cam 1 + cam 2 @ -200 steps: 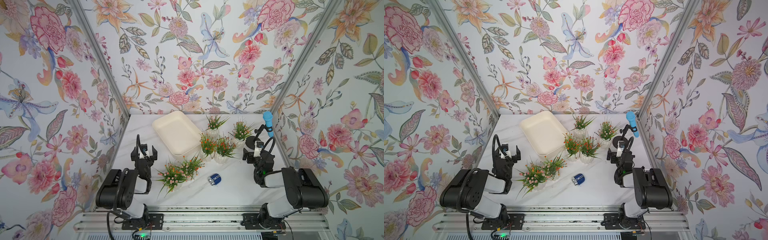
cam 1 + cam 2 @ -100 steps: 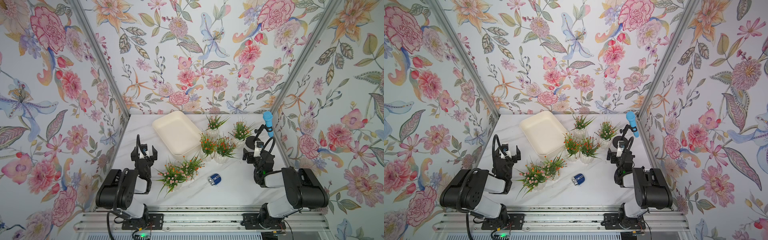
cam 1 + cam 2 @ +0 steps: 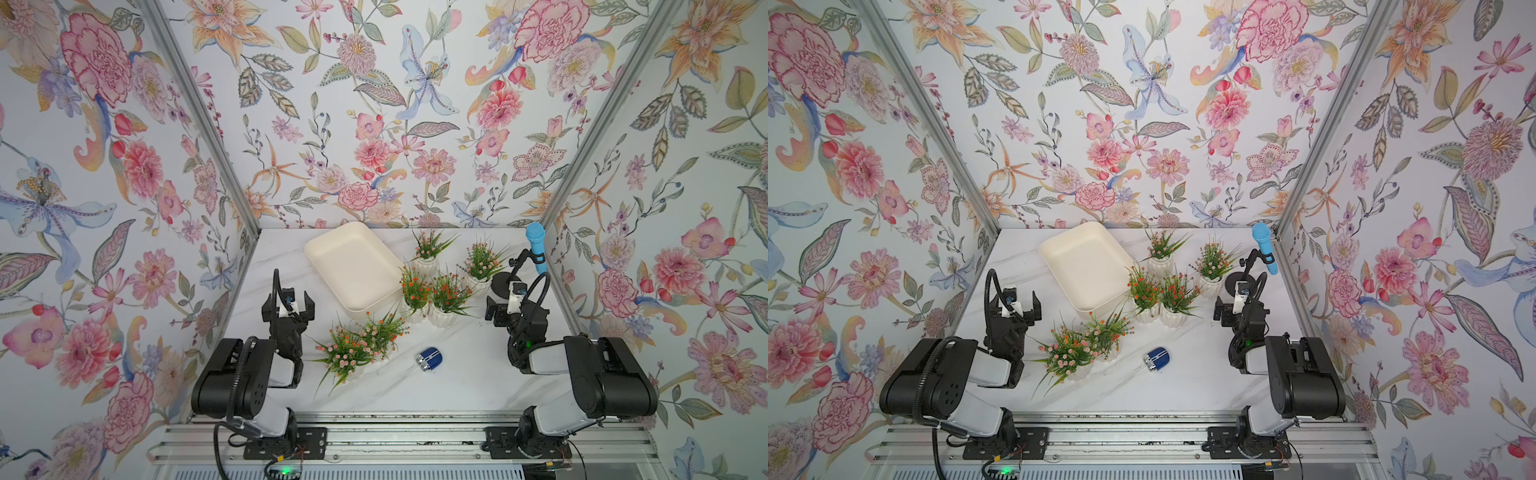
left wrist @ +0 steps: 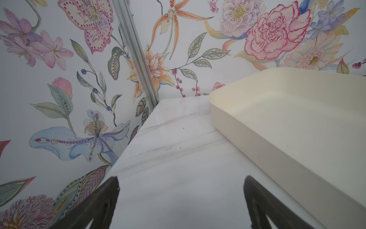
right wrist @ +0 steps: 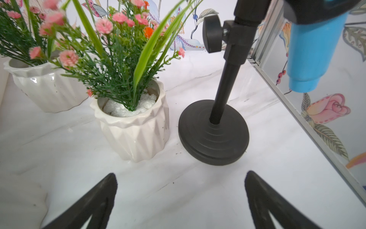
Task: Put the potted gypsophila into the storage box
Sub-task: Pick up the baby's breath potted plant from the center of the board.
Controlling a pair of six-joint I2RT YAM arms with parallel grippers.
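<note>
at the outset, the cream storage box lies empty and askew at the back left of the marble counter, and all six potted gypsophila remain outside it. four cluster just beside its right edge, and a front pair sits near the left gripper. that gripper's fingers are spread wide over bare counter beside the box. the right gripper also holds its fingers wide apart and empty, a spread we judge suited to straddling a ribbed pot. it faces a pink-flowered pot just beside the black base of a microphone stand, and we expect tight clearance there. a small blue-and-silver object lies apart.
</note>
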